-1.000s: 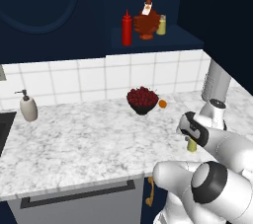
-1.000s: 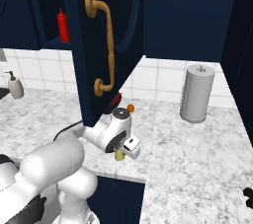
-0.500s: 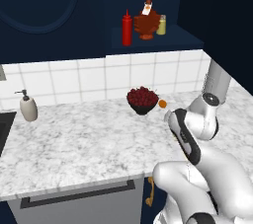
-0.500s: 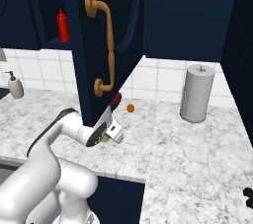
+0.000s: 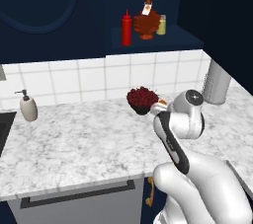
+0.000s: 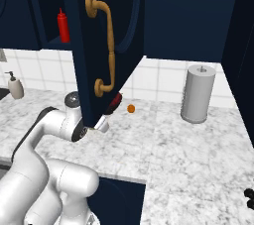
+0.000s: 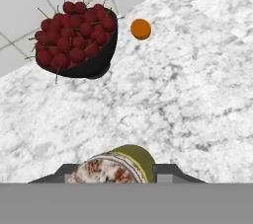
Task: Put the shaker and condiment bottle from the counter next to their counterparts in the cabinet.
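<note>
One shaker: the shaker (image 7: 122,165) sits between the fingers (image 7: 170,172), cap end toward the camera, olive body showing beyond it.
Fingers: closed in against the shaker's sides, gripping it, clear of the counter (image 7: 197,94).
Why held so: likely lifted for carrying up to the cabinet (image 5: 153,40).
Shelf: condiment bottle (image 5: 127,29) stands left of the brown bottle (image 5: 147,23); pale yellow shaker (image 5: 161,25) on its right (the likely spot to aim beside).
Nearby: bowl of cherries (image 7: 76,40) and an orange ball (image 7: 141,28) lie far ahead on the counter.
</note>
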